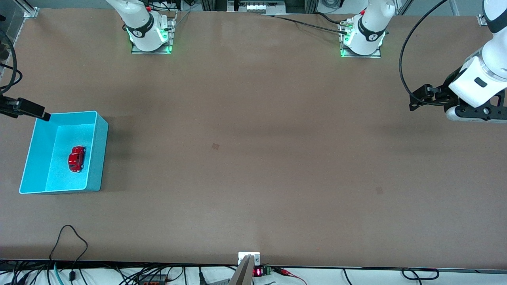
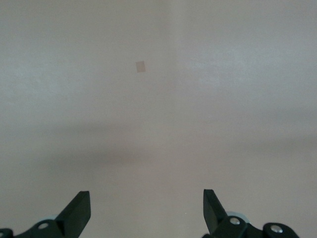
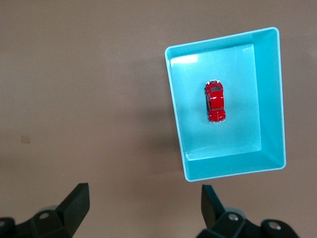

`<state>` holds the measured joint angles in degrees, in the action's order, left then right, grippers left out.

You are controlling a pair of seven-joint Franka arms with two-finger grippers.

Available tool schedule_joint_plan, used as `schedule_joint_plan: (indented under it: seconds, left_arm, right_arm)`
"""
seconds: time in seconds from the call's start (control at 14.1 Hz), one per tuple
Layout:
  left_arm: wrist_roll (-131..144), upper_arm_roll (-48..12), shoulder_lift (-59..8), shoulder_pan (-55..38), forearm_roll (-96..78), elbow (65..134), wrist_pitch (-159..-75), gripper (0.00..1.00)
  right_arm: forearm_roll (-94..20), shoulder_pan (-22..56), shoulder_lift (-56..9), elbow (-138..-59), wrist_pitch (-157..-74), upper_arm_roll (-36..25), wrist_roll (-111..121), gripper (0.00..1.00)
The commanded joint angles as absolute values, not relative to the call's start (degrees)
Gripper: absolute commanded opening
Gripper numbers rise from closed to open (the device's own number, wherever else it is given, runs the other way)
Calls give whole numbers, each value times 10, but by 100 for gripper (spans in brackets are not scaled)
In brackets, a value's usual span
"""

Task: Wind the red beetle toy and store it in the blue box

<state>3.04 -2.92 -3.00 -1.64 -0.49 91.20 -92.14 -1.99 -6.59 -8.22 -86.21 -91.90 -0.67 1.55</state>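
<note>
The red beetle toy (image 1: 76,158) lies on the floor of the blue box (image 1: 99,158), which stands near the right arm's end of the table. The right wrist view shows the toy (image 3: 215,101) inside the box (image 3: 270,99) from above. My right gripper (image 3: 145,201) is open and empty, up in the air by one corner of the box. Only a dark part of it (image 1: 29,109) shows at the edge of the front view. My left gripper (image 2: 146,204) is open and empty above bare table at the left arm's end, where its hand (image 1: 475,85) waits.
The brown table (image 1: 253,158) has two small dark patches (image 1: 215,146) (image 1: 379,190); one shows in the left wrist view (image 2: 141,66). Cables (image 1: 67,245) lie along the edge nearest the front camera. The arm bases (image 1: 150,33) (image 1: 362,37) stand along the table's farthest edge.
</note>
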Motion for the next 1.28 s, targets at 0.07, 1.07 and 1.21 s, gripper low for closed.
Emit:
schedule_joint_plan:
  seconds: [0.07,1.07,1.21]
  left_arm:
    - [33,-30,-40,-15,-6,893,-911,100]
    - [27,-30,-40,-14,-6,893,-912,100]
    - [27,-30,-40,-15,-6,893,-912,100]
  right_arm:
    - [6,-57,13,-989,-974,1,26,100]
    - [4,-62,39,-992,-932,-4,30,100]
    - [4,-62,39,-992,-931,-4,29,100]
